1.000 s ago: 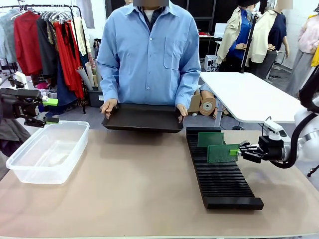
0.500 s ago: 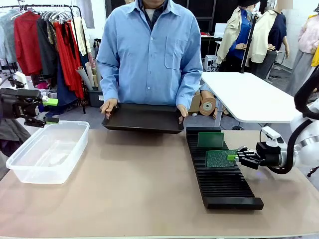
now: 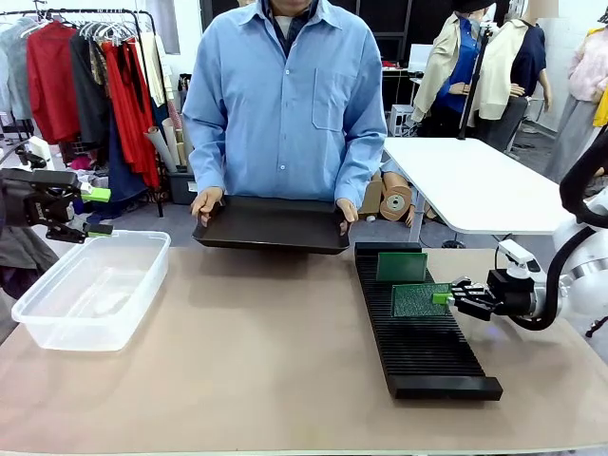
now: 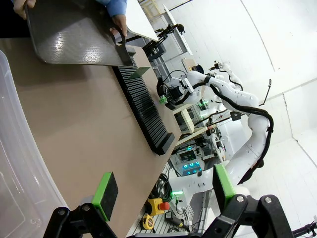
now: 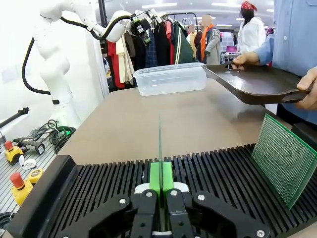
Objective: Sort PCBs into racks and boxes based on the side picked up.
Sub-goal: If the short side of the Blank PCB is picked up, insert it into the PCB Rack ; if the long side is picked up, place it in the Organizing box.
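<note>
So the PCB (image 3: 421, 299) the right gripper (image 3: 445, 298) has is a thin green board with a fine dotted grid on its face, standing on edge in the slots of the long black ribbed rack (image 3: 423, 351), which sits at about 4 o'clock on the table. From the right wrist cam the board (image 5: 160, 144) is edge-on, basically a thin green line rising from between the pads, and the jaws are pinched all the way down on it with the green pads flat against both faces. A second PCB (image 3: 401, 266) leans in the rack further back, toward the person. The left gripper (image 3: 95, 211) hangs at 9 o'clock above the clear plastic box (image 3: 90, 290), jaws spread wide with nothing between them. The person is holding a flat black tray (image 3: 274, 226) at 12 o'clock.
</note>
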{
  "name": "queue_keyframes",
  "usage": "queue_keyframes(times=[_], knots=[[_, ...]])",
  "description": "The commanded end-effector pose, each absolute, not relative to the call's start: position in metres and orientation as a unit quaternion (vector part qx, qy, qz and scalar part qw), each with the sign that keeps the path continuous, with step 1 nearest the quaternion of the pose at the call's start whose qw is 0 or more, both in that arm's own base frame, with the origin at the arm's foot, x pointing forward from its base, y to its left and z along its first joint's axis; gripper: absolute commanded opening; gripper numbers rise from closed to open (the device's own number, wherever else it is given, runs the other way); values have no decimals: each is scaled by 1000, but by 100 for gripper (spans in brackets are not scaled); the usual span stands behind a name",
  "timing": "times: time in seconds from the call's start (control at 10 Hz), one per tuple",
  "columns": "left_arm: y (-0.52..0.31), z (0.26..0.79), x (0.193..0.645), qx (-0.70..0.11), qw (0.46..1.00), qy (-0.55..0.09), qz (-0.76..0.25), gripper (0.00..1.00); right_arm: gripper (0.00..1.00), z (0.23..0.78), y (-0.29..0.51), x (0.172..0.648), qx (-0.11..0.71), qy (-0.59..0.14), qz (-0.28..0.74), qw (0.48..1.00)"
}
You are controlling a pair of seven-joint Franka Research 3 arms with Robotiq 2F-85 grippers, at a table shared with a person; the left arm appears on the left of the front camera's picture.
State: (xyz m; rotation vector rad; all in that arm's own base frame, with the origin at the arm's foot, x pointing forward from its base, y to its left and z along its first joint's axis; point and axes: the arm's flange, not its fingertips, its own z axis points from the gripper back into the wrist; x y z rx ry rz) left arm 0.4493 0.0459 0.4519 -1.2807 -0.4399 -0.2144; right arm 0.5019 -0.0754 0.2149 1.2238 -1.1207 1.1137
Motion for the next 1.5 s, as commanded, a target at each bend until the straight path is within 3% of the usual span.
queue_keyframes(times=[0.0,1.4], knots=[[46,453,449,-592,774,-204,-98,100,0,216,-72,507,507,-484,470,537],[46,453,449,-592,774,-204,-98,100,0,212,-73,511,505,-456,480,553]])
